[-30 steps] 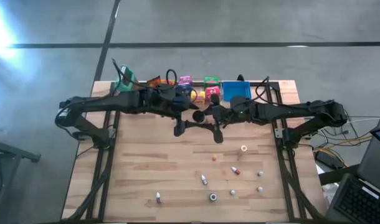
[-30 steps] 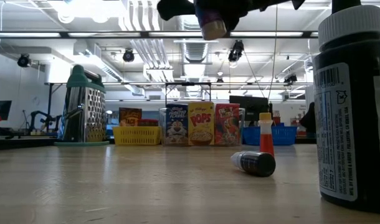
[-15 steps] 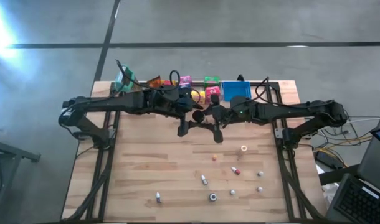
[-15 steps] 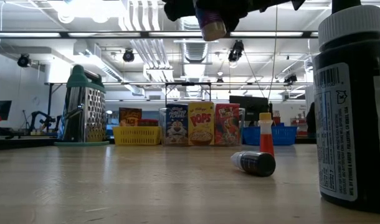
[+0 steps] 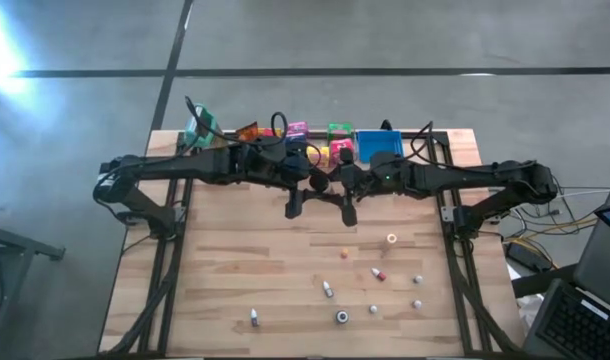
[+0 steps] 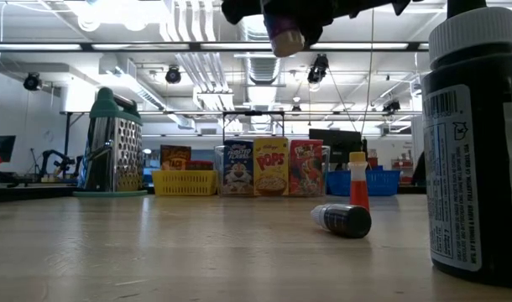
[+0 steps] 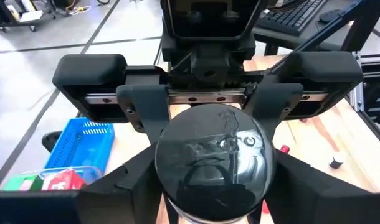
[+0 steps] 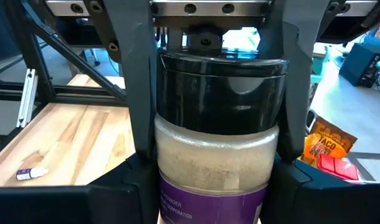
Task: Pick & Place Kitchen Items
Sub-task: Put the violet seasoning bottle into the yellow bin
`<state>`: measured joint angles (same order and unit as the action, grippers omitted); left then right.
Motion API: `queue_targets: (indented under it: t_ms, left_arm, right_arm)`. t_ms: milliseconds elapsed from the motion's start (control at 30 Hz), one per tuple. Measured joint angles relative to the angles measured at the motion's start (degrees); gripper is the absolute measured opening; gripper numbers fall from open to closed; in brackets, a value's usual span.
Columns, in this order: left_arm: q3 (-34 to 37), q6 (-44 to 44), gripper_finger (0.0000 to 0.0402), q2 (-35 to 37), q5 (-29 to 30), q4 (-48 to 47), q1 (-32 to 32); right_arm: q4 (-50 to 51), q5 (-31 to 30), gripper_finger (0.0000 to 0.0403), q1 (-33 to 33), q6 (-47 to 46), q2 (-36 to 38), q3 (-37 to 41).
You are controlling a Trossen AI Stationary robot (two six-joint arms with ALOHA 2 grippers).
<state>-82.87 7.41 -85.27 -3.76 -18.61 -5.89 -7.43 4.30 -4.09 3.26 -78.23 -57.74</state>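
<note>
A jar with a black lid, pale contents and a purple label (image 8: 218,137) is held in the air by my right gripper over the middle of the table (image 5: 319,181). In the low view its pale lower end (image 6: 286,38) shows below the dark grippers. My left gripper (image 5: 307,186) reaches in from the table's left and my right gripper (image 5: 333,186) from the right, only the right one shut on the jar. Small bottles (image 5: 328,289) lie scattered on the near half of the table, and mini boxes (image 5: 297,130) stand along the far edge. My left gripper is part open at the jar's lid end (image 7: 215,158), not yet holding it. It comes level from the table's left. The jar is lifted clear, its lid facing this arm's camera. My right gripper pinches the jar's lower body at the purple label (image 8: 209,202), a finger (image 8: 131,190) on each side. It comes from the table's right, opposite the left gripper. The jar is clear of the table, its lid end away from this wrist.
Along the far edge stand a green-topped grater (image 6: 115,143), a yellow basket (image 6: 185,182), cereal boxes (image 6: 271,178) and a blue bin (image 5: 377,145). A tall black-capped bottle (image 6: 474,143) stands near the low camera, and a dark bottle (image 6: 344,220) lies on its side.
My left gripper has moved a little toward the table's right, closing in on the jar at my right gripper. The jar has stayed up in the air at about the same place.
</note>
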Motion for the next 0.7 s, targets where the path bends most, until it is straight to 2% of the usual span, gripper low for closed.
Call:
queue_targets:
  t_ms: [400,567,700]
  left_arm:
    - [0.0,0.0,0.0229,0.0,0.0,1.1,0.0]
    - [0.0,-0.6,0.0227,0.0,0.0,1.7,0.0]
    - [-0.1,-1.0,0.0228,0.1,0.9,2.1,0.0]
  right_arm:
    - [0.0,0.3,0.0188,-0.7,-1.0,0.5,0.0]
    - [0.2,-0.2,0.022,-0.7,-2.4,1.5,0.0]
    - [3.2,-3.1,0.0258,-0.7,-2.0,4.1,0.0]
